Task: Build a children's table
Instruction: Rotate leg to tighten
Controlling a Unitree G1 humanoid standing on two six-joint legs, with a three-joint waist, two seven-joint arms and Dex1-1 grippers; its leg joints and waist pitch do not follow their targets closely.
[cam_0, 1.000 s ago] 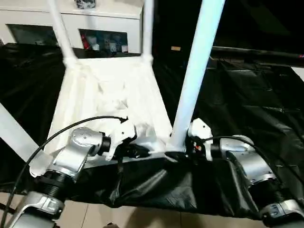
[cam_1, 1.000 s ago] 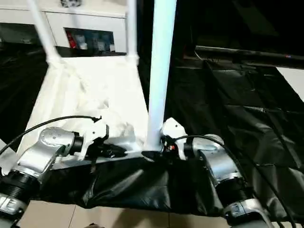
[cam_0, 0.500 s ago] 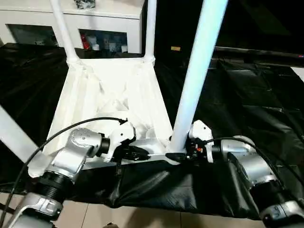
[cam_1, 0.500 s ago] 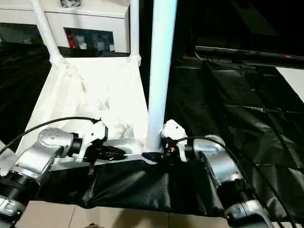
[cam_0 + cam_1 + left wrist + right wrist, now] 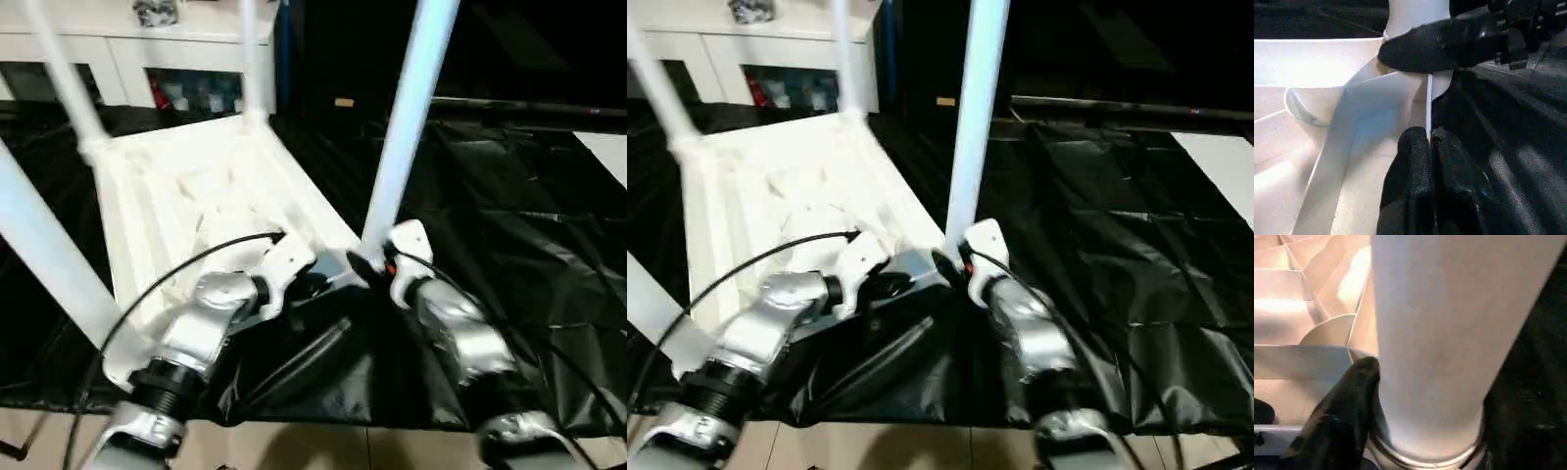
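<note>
The children's table lies upside down on a black sheet, its ribbed white top (image 5: 176, 186) facing up. Its legs stand upright in the corner sockets: the near right leg (image 5: 407, 117), the near left leg (image 5: 49, 255) and two far legs (image 5: 64, 78) (image 5: 253, 59). My left gripper (image 5: 1428, 142) is shut on the thin raised rim at the near right corner. Right beside it, my right gripper (image 5: 370, 257) is closed around the base of the near right leg (image 5: 1430, 323), with one black finger (image 5: 1347, 416) pressed against the tube. The other finger is hidden behind the leg.
The black plastic sheet (image 5: 529, 225) spreads wide to the right and hangs over the near edge. A white cabinet (image 5: 147, 49) with open shelves stands behind the table. Pale floor tiles (image 5: 294, 450) show below the sheet. A black cable (image 5: 176, 279) arcs over my left forearm.
The whole picture has shifted, so the head camera has moved. Both grippers keep their holds at the same corner. The table top now sits more askew to my forearms.
</note>
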